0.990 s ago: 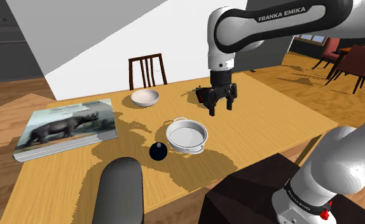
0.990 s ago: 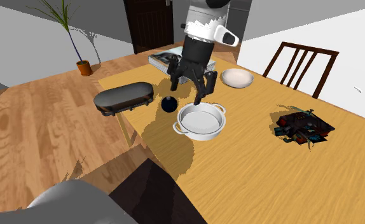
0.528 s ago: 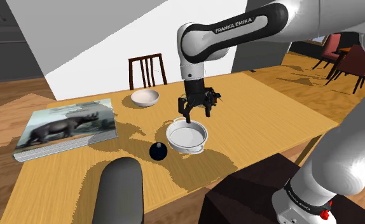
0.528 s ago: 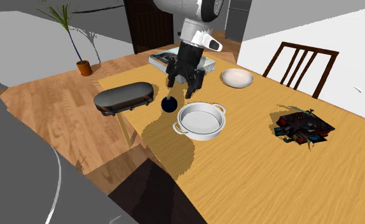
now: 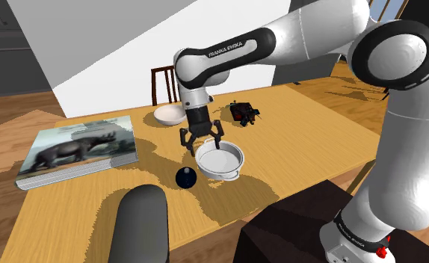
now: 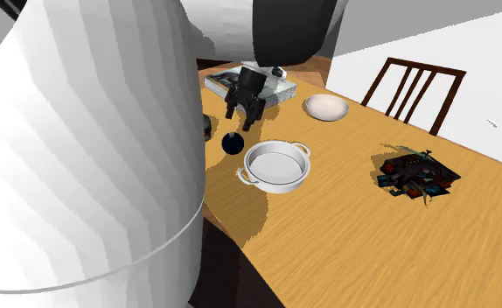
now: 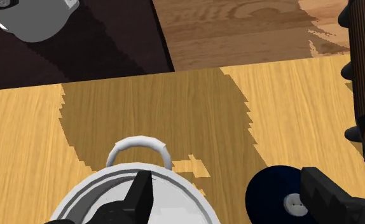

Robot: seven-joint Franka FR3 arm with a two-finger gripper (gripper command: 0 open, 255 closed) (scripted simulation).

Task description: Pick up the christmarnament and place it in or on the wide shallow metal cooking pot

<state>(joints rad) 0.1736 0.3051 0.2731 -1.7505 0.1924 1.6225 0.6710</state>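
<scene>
White capitals "FRANKA EMIKA", the maker's brand, on the dark band (image 5: 228,52) of the white arm (image 5: 310,33), shoulder view, at twelve o'clock from the picture's centre, the line of letters rising toward two o'clock.

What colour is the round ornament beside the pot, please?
The ornament is dark navy, nearly black, with a white cap; best seen in the wrist view.

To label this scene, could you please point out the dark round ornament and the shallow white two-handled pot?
Dark round ornament (image 5: 186,178): shoulder view, middle of the ball.
Shallow white two-handled pot (image 6: 277,185): second exterior view, front wall.
</scene>
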